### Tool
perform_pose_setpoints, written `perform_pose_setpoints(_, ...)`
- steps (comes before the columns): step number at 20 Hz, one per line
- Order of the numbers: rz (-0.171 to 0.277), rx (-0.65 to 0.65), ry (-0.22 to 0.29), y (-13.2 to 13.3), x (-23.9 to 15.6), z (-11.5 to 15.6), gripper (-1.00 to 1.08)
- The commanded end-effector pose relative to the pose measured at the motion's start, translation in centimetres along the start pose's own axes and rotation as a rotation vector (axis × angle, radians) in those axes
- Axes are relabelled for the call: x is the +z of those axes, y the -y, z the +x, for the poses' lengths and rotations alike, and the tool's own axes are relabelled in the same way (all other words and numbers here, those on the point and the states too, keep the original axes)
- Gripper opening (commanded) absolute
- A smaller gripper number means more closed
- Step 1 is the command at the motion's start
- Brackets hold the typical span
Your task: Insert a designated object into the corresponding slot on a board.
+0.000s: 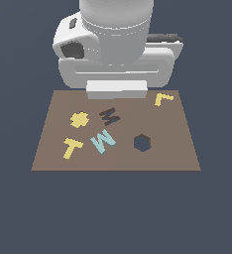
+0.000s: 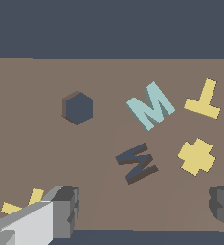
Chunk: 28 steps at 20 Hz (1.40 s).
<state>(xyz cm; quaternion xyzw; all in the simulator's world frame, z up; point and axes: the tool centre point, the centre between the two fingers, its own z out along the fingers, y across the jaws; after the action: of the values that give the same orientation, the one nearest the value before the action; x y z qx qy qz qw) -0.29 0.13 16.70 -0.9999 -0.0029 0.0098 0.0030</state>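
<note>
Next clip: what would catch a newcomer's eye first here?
The big white arm looms over the far edge of the brown board. The teal M block stands out near the board's middle, lying loose just in front of the dark M-shaped slot. The pincer hangs open above the board, holding nothing.

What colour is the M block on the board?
Light teal M block; clearest in the wrist view.
</note>
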Motion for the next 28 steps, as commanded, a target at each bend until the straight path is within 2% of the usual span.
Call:
perform_pose_setpoints(1,0.0,0.0,0.0,0.0,0.0,0.0,1.0)
perform_pose_setpoints(14,-0.002,-0.102,-0.003,-1.0,1.8,0.8,1.0)
perform_pose_setpoints(28,-0.007,-0.435,-0.012,-3.4,7.7,4.3,1.0)
